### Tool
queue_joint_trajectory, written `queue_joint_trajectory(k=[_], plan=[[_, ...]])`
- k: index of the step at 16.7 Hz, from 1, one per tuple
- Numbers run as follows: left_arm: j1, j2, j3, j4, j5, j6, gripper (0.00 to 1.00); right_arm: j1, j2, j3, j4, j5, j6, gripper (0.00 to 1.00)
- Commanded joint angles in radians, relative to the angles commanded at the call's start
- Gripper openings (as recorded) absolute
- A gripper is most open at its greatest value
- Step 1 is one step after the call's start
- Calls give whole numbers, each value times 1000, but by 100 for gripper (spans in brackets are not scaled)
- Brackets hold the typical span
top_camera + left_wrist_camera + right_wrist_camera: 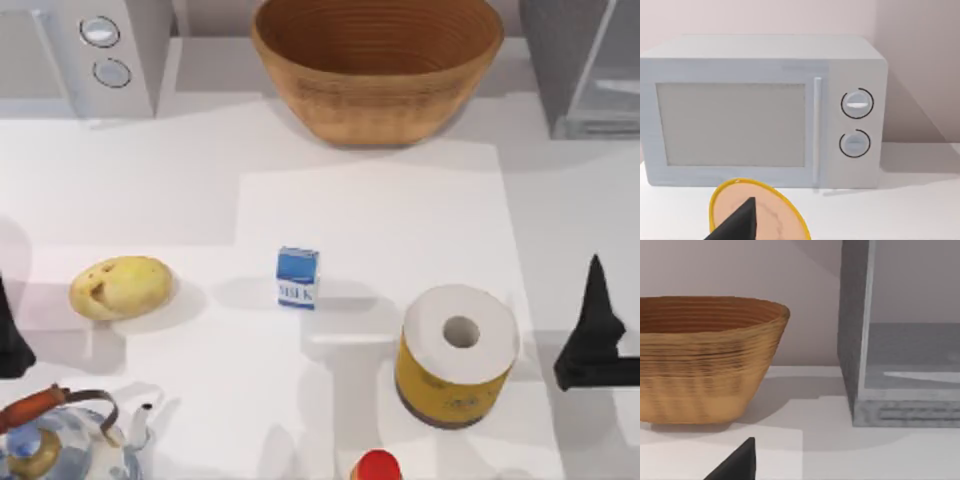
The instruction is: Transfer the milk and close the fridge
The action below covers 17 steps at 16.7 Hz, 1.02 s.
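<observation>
Back right of the table: fridge (590,75), dark grey, with a pale glassy door panel in a light frame. Through the panel in the right wrist view, a bare grey shelf and nothing stored on it. Door open or shut: cannot tell.

Back left: microwave (95,50) with two dials, door closed in the left wrist view.

Back centre, between the two appliances: basket (378,70), woven, wide-mouthed, nothing visible inside.

Front right: paper roll (458,355), upright, yellow-wrapped, just beside the right gripper (597,305), which is parked at the right edge. Open or clenched: cannot tell.

Front left corner: kettle (60,440), cut off by the frame. Behind it, potato (121,287), near the left gripper (8,340), parked at the left edge. Released or closed: likewise cannot tell.

Centre of the table: milk (297,277), upright, blue on top with a white lettered band below, well apart from both grippers and held by neither. Between potato and roll, with free space on every side.

Probably light, with thin card walls that yield under a hard squeeze, and smooth faces likely to slip. Best taken across two flat opposite sides at mid-height, with moderate pressure. Easily tipped if nudged at the top, so better approached from above and lifted straight. About midway between the arms, but the fridge is on the right arm's side, so likely a job for that arm.
</observation>
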Motion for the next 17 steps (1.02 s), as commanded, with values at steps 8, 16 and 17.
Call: queue_joint_trajectory(k=[8,16,17], plan=[[0,0,0,0,0,0,100,36,158,158,11,17,86,100],[0,0,0,0,0,0,100,163,860,788,-127,148,420,100],[0,0,0,0,0,0,100,180,959,868,-166,171,468,100]])
